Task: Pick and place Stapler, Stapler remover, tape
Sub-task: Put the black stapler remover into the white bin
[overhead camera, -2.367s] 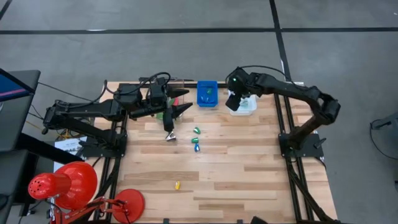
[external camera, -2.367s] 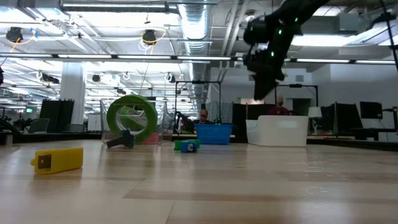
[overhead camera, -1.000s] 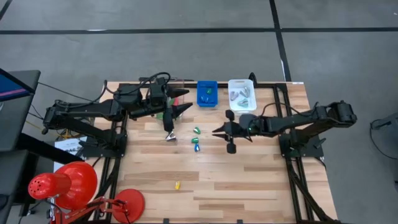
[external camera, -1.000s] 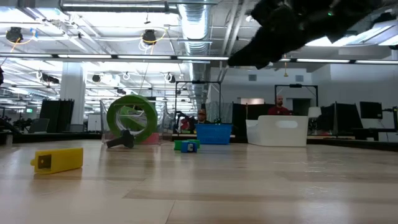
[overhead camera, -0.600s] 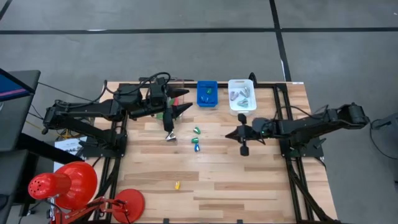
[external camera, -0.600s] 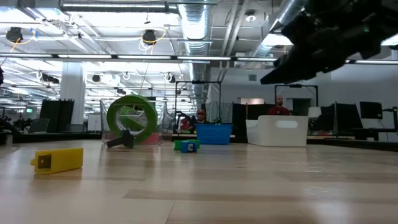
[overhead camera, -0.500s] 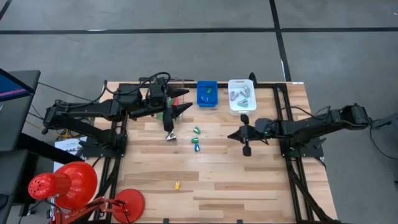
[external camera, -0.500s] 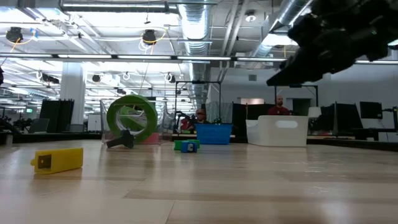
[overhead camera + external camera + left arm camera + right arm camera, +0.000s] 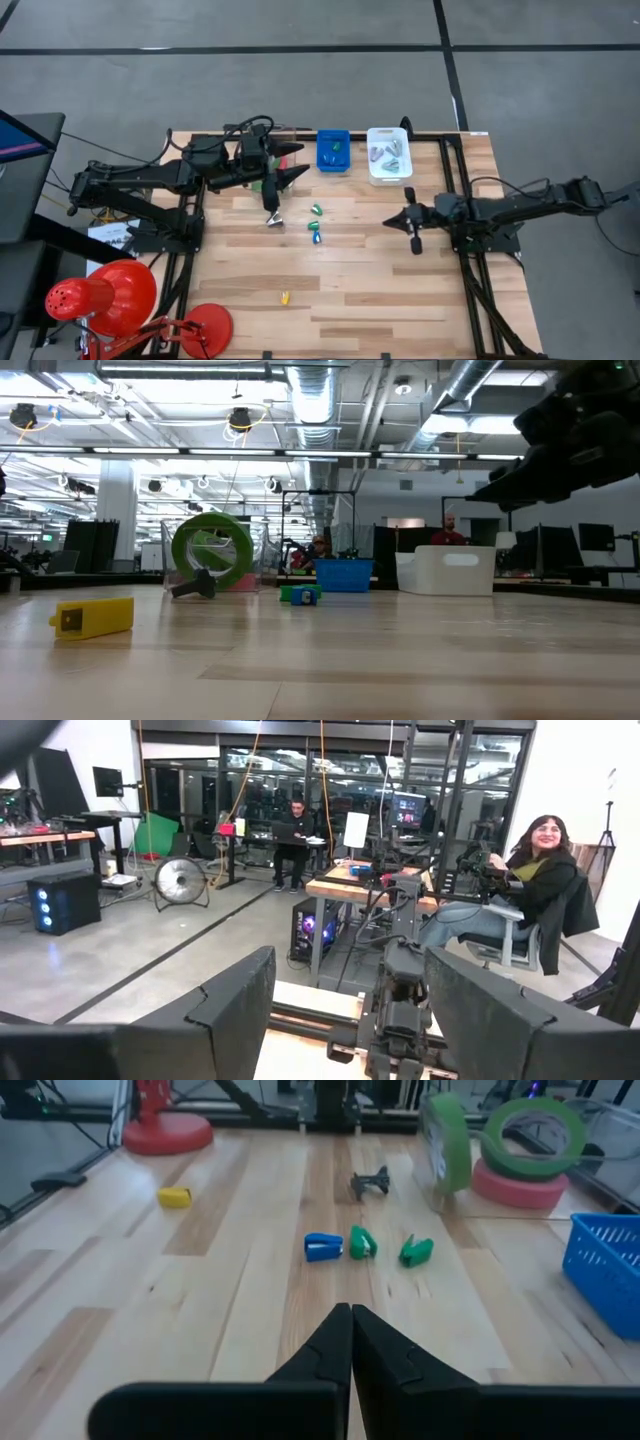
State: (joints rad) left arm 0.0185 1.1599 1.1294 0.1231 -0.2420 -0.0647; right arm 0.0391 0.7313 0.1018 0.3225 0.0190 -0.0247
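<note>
Three small staplers, two green (image 9: 362, 1242) (image 9: 416, 1250) and one blue (image 9: 322, 1246), lie in a row at the table's middle (image 9: 316, 226). A dark claw-shaped stapler remover (image 9: 370, 1182) lies beside them (image 9: 274, 218). One green tape roll (image 9: 445, 1140) stands on edge (image 9: 212, 550). Another green tape roll (image 9: 530, 1125) lies on a red-pink one (image 9: 520, 1182). My right gripper (image 9: 388, 222) hangs shut and empty above the table's right half, pointing at the staplers (image 9: 350, 1315). My left gripper (image 9: 298, 160) is open and level, high above the tape (image 9: 350, 1020).
A blue basket (image 9: 333, 152) and a white tray (image 9: 388, 168) holding silver pieces stand at the far edge. A yellow piece (image 9: 284, 297) lies near the front. A red lamp (image 9: 100, 295) stands on the table at its left front corner. People sit in the room beyond (image 9: 535, 870).
My right gripper has moved from the white tray to above the table's right half and has turned to point toward the left. The things on the table have stayed where they were.
</note>
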